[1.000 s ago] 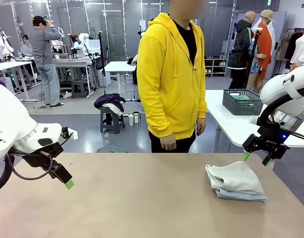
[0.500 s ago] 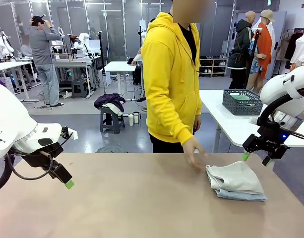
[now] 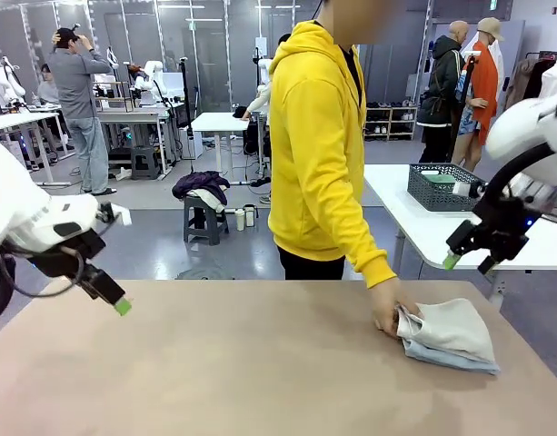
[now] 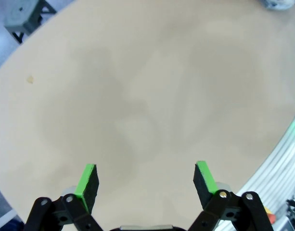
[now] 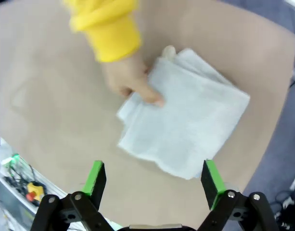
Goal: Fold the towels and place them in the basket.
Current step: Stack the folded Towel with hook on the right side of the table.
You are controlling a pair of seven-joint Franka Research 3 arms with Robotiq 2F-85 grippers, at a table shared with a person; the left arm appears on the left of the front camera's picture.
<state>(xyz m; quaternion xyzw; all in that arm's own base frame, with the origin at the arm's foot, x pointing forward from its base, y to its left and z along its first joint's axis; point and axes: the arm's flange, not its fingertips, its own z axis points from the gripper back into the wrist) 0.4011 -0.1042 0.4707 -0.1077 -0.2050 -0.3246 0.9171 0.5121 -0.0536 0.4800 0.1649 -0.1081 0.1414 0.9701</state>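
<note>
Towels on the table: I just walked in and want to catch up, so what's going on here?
A person in a yellow hoodie has a hand on the edge of the towels, a cream one stacked on a pale blue one, near the table's right side. Both robot arms are holding off: the left gripper hangs open over bare table, and the right gripper hovers open above the towels. A basket sits on another table behind.

From my front camera the person's hand (image 3: 387,313) covers the far-left corner of the towels (image 3: 449,334), and I can't tell how many fingers are tucked under it. My right wrist view blurs that hand (image 5: 130,79) and its yellow sleeve (image 5: 105,26), which the top edge cuts off. The basket (image 3: 444,186) on the far table is too small to read its contents.
</note>
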